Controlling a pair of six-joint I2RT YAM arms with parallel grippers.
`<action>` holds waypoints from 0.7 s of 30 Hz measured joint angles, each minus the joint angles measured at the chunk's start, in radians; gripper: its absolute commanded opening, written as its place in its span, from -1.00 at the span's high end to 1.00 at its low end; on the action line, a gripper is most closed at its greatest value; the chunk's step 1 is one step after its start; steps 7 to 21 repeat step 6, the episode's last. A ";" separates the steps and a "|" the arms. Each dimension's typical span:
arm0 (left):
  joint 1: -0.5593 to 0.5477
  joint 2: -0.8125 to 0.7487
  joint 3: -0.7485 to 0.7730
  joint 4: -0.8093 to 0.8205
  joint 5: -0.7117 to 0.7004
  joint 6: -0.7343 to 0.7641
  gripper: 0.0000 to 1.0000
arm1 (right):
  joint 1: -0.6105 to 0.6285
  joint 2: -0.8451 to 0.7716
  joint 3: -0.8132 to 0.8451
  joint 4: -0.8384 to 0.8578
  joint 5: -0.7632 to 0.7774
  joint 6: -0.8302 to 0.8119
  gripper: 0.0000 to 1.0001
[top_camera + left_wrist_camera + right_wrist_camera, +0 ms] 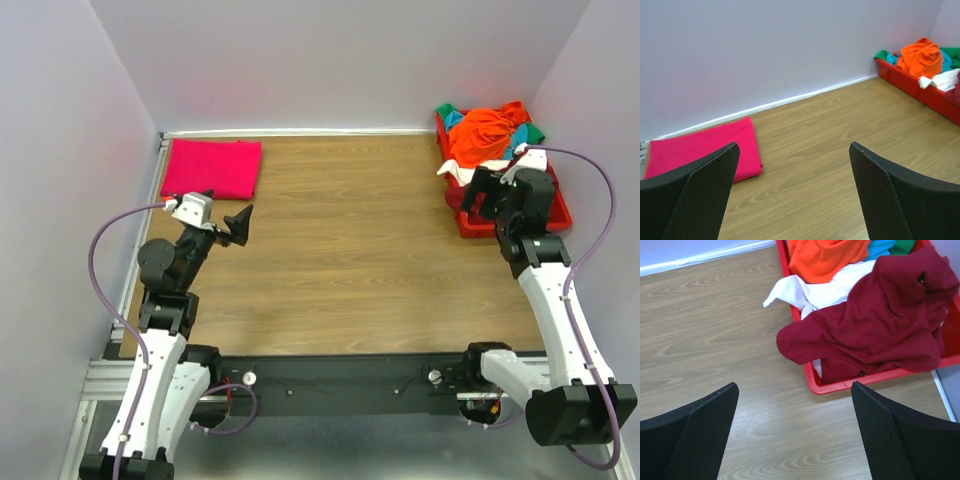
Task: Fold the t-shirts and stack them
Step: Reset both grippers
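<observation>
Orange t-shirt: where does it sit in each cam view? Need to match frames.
Top external: orange t-shirt at far right, on top of the pile in the red bin.
Left wrist: orange t-shirt in the upper right corner, in the red bin.
Right wrist: orange t-shirt at the top edge, cut off.
Shared landmark: the red bin, in all three.

Left gripper (238, 224) is hovering with its jaws spread wide, pointing forward and off to the right. Right gripper (478, 190) is reaching far forward, angling down, jaws gaping too, both gripping nothing.
</observation>
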 measured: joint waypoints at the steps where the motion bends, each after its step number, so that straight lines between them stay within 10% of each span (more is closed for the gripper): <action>1: -0.003 -0.003 0.000 -0.004 -0.016 0.006 -0.96 | 0.000 0.000 -0.002 0.001 0.009 0.004 -1.00; 21: -0.007 0.021 0.000 -0.036 -0.058 0.023 -0.96 | 0.000 0.000 -0.030 0.003 0.053 -0.002 -1.00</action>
